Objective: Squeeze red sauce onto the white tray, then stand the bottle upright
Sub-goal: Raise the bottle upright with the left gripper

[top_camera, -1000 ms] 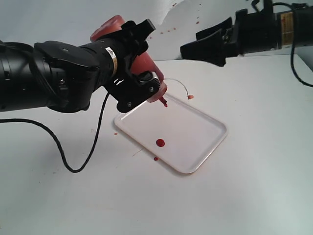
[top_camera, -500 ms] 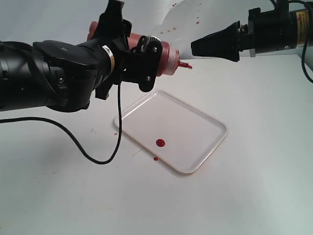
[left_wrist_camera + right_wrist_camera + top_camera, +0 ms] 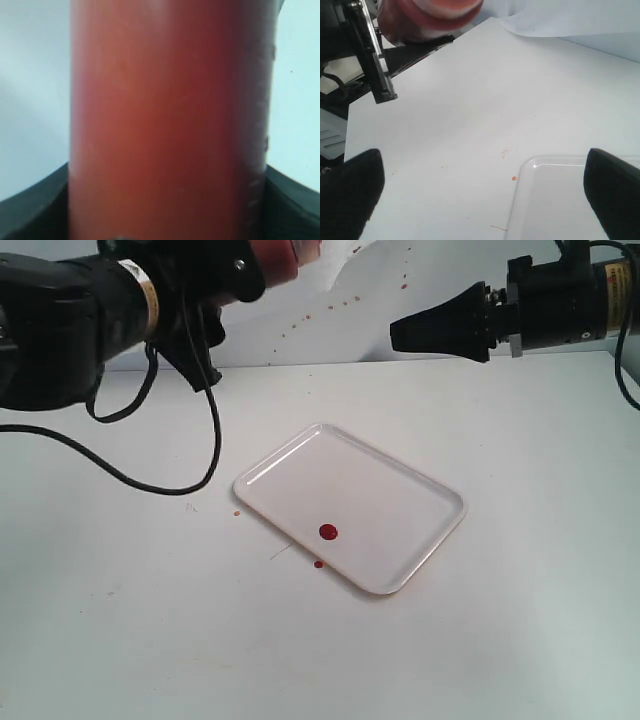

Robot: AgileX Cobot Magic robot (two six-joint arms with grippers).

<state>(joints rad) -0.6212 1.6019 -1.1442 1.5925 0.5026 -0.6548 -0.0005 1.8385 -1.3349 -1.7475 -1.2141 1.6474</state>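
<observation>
White tabletop (image 3: 520,640), matte, evenly lit, soft shadows only. White backdrop sheet (image 3: 300,345) stands along its far edge, flecked with small faded red specks (image 3: 330,308) near the top.

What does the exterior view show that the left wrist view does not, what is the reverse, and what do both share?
Only the exterior view: the white tray with one red drop on it, and the open right gripper. Only the left wrist view: the bottle up close, its red wall filling the picture. Both: the bottle held in the left gripper.
</observation>
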